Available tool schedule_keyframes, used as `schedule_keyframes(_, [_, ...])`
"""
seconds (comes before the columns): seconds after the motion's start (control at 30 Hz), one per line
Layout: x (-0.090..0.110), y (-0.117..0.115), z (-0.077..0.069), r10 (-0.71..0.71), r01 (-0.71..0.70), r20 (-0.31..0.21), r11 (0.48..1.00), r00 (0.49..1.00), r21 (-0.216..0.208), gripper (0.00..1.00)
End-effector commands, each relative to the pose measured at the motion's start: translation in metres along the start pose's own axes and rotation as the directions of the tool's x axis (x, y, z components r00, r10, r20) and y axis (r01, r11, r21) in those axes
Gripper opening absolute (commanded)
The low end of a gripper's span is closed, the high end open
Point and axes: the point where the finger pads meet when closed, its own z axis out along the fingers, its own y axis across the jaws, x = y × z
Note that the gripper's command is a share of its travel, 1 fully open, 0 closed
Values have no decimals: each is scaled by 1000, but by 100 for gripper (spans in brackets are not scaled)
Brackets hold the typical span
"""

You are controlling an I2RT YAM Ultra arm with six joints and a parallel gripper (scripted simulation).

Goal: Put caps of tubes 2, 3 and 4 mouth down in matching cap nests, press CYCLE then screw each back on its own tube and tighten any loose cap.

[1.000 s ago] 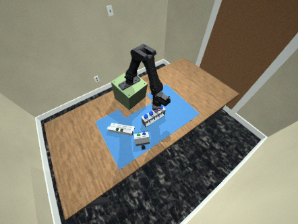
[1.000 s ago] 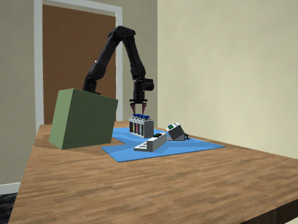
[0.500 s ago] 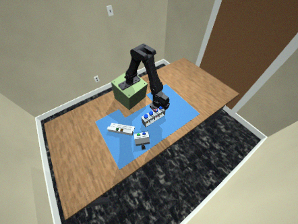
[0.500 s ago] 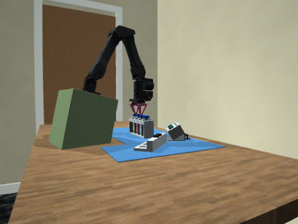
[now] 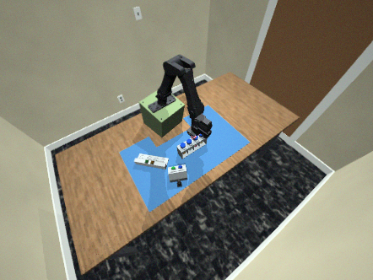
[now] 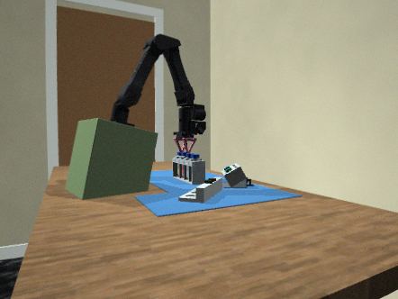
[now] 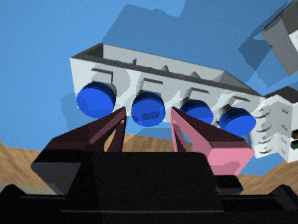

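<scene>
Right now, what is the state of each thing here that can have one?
Gripper: open, holding nothing, just above the caps.
Four blue caps: all on their tubes.
Cap tray: no blue cap seen in it.
Lamps: too small to judge.

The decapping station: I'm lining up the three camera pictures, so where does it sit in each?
Top: decapping station just right of centre on the blue mat, under the pincer.
Exterior: centre, grey block below the pincer.
Wrist: upper middle, four blue caps along it.
Shared landmark: the blue mat.
</scene>
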Motion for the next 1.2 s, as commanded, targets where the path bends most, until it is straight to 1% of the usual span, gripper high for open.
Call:
schedule_keyframes(0.0, [-8, 1, -5, 2, -2, 22, 1000, 1000, -1, 49])
schedule_keyframes(0.13, [-8, 1, -5, 2, -2, 22, 1000, 1000, -1, 49])
schedule_keyframes(0.17, [-8, 1, -5, 2, -2, 22, 1000, 1000, -1, 0])
schedule_keyframes(0.63, [-8, 1, -5, 2, -2, 22, 1000, 1000, -1, 0])
schedule_keyframes(0.83, [-8, 1, -23, 2, -2, 22, 1000, 1000, -1, 0])
schedule_keyframes(0.9, [-8, 1, -23, 2, -2, 22, 1000, 1000, -1, 0])
schedule_keyframes(1.1, [-7, 1, -40, 2, -2, 22, 1000, 1000, -1, 0])
schedule_keyframes(1.17, [-7, 1, -40, 2, -2, 22, 1000, 1000, -1, 0])
